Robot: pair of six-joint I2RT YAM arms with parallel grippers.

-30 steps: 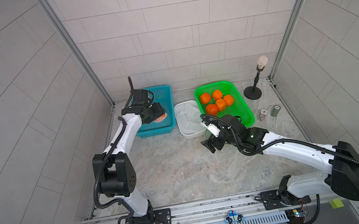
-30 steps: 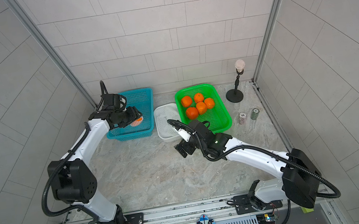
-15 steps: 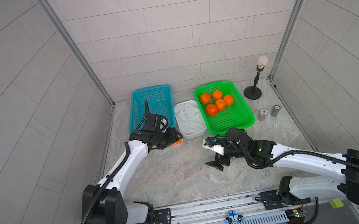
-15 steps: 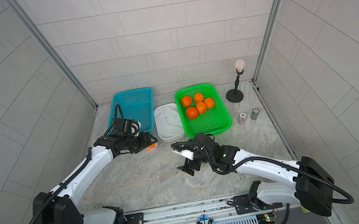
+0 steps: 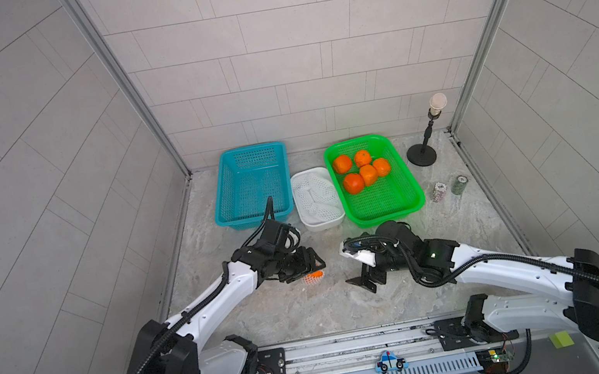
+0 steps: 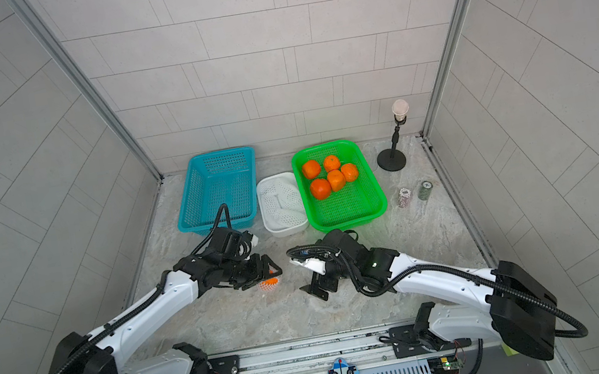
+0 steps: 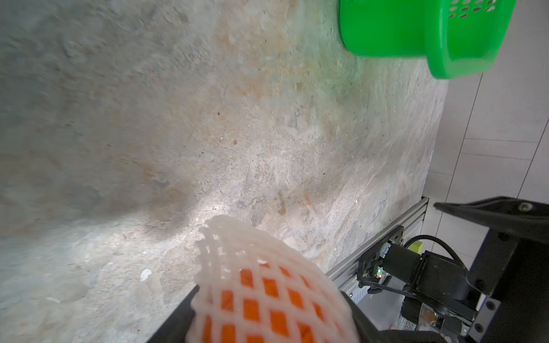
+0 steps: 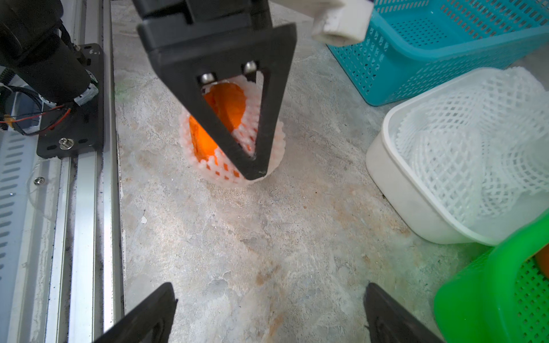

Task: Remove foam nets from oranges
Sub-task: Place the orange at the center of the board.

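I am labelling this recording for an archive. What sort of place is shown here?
Probably a robot test cell, not a kitchen: tiled panel walls between metal posts, and a left arm and a right arm mounted on a rail at the table edge.

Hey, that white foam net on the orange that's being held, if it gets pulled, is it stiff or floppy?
Probably floppy and stretchy: the foam net hugs the orange while its free end flares loosely. Likely light; the removed nets lie crumpled in the white tub. It may cling, not slip, sitting tight on the fruit.
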